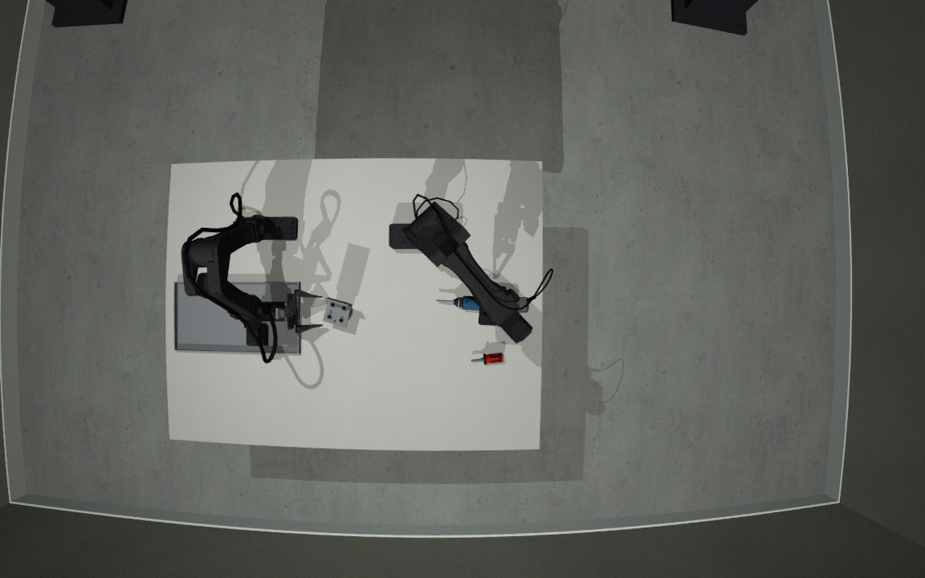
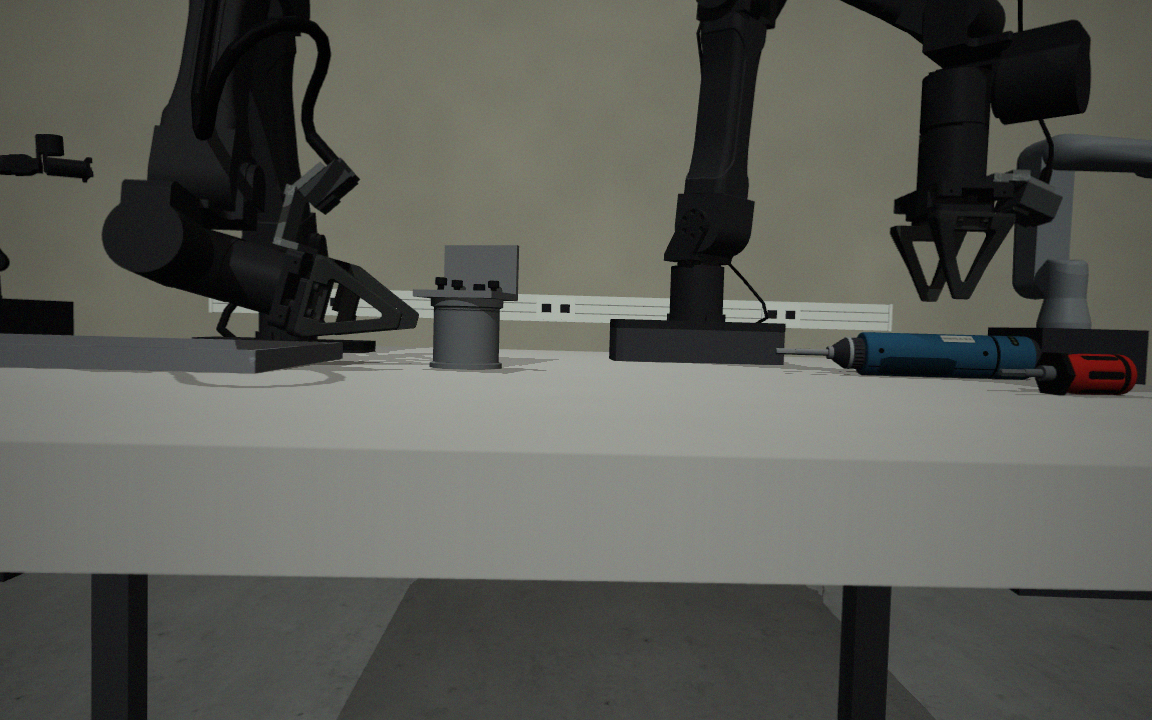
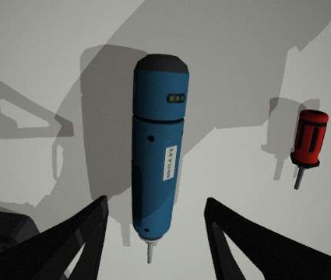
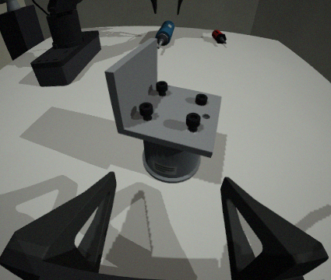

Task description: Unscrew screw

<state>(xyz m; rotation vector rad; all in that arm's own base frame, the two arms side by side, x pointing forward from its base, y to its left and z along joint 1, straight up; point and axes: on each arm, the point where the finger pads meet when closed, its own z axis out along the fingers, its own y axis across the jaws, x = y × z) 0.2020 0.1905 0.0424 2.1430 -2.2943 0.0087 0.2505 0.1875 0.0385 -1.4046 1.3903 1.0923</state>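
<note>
The electric screwdriver lies unheld on the bench, at the exterior view's right. The left fingers are held fairly wide above it; they should be lowered and closed next.

The right fingers are wide and empty, near the joint module, which probably must be steadied. The low screw has not been loosened.

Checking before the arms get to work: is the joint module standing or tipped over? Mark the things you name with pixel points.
Standing: the joint module (image 2: 465,335) (image 4: 172,163) rests upright on its round base, bracket (image 2: 482,266) (image 4: 177,106) on top.
</note>
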